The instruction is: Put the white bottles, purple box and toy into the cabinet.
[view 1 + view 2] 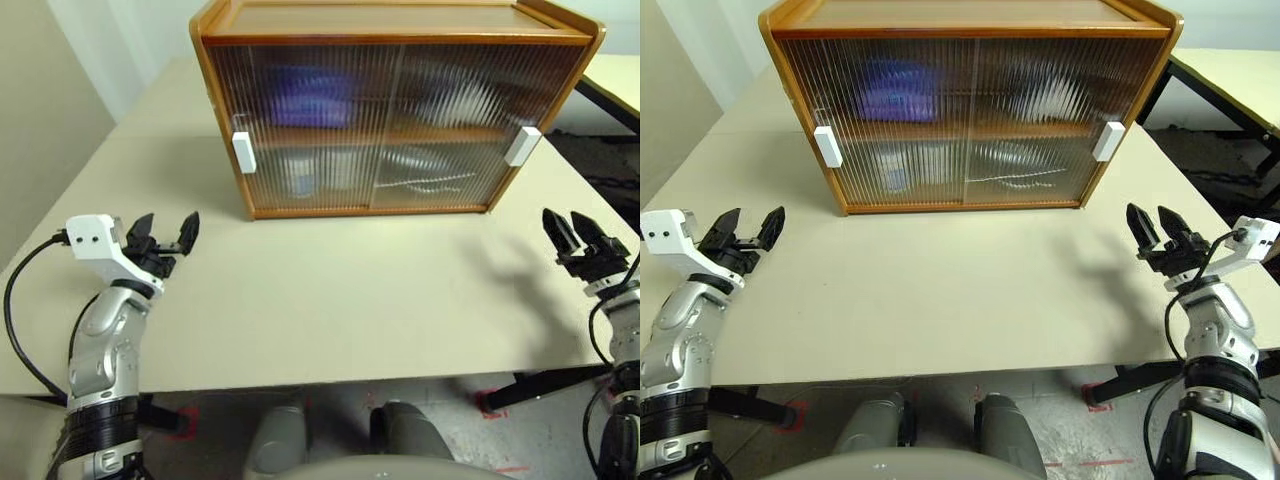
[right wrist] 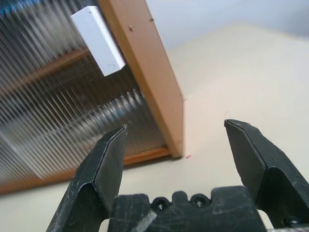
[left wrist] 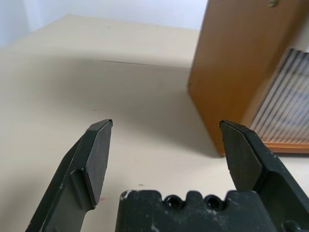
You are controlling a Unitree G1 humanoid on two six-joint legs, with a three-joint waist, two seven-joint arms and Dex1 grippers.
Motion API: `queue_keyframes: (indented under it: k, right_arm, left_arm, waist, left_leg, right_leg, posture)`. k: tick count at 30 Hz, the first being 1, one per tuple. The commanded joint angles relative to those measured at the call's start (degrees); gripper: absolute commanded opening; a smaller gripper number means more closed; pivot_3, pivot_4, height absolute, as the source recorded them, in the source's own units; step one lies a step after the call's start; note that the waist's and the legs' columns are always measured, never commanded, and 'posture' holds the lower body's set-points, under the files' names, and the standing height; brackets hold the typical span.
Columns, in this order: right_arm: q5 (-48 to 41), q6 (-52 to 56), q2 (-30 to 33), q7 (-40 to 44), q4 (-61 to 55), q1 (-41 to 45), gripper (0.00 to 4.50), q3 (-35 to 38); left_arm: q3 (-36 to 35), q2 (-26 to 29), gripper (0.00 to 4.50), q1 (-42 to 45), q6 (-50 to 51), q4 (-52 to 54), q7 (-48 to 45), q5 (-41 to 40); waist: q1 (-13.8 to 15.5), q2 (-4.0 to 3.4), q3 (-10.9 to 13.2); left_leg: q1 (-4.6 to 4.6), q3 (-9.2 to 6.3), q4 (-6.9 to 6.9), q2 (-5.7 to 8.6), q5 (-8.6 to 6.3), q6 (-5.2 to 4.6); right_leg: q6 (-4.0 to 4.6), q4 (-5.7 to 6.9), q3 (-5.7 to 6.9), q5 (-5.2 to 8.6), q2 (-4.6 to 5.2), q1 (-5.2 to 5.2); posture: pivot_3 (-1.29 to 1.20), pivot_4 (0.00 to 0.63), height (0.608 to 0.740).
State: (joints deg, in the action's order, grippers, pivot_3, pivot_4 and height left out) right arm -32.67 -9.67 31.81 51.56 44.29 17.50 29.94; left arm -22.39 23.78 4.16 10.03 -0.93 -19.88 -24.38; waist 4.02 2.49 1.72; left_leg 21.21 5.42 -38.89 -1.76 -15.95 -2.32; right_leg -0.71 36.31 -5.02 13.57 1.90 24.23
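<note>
**Cabinet shut, both claws empty**

Left gripper [image 1: 167, 234] hovers spread wide over the beige table [image 1: 330, 290]. The cabinet [image 1: 390, 110] stands closed, a purple box [image 1: 312, 95] blurred behind its left door. Right gripper [image 1: 1160, 232] is spread, empty.

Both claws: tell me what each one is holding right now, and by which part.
Nothing is held. The left claw and the right claw both stand open and empty above the table, apart from the closed cabinet.
</note>
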Motion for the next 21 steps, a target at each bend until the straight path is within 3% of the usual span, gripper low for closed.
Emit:
queue_keyframes:
  k: [1,9,14,21]
  right_arm:
    - [2.61,-5.13,0.79,4.15,6.85,1.66,4.47,-1.06]
    - [4.42,-8.0,1.08,6.55,14.84,5.08,4.47,-1.2]
    - [4.85,-7.16,2.26,7.56,17.21,6.02,4.47,-1.12]
    - [4.56,-7.84,5.16,8.01,19.91,7.88,4.47,0.43]
  left_arm:
    - [1.12,1.46,4.5,0.1,-0.17,-1.7,-2.21,1.45]
    - [0.44,1.48,4.5,-0.74,-0.11,-2.11,-2.05,1.5]
    - [0.1,0.35,4.5,-4.29,0.94,2.92,0.3,1.54]
    - [2.23,-1.86,4.5,-5.03,0.55,4.15,1.65,2.58]
  waist:
    - [0.01,0.05,-0.02]
    - [-0.02,0.18,0.09]
    - [0.05,0.32,1.45]
    - [0.51,0.25,2.13]
  left_leg:
    - [0.0,0.0,0.0,0.01,0.0,0.0]
    - [0.0,0.03,0.0,-0.01,-0.02,0.03]
    - [0.0,0.02,0.01,-0.03,-0.05,0.09]
    - [0.08,-0.06,0.2,0.02,-0.05,0.09]
  right_leg:
    - [0.0,-0.01,-0.01,0.0,0.01,0.0]
    - [0.04,-0.04,-0.02,-0.05,0.08,-0.01]
    - [0.08,-0.05,0.01,-0.06,0.21,-0.02]
    - [0.09,-0.29,0.24,-0.1,0.68,-0.03]
  posture:
    - [0.19,0.006,0.74]
    - [0.2,0.045,0.74]
    - [0.24,0.091,0.74]
    - [0.26,0.066,0.74]
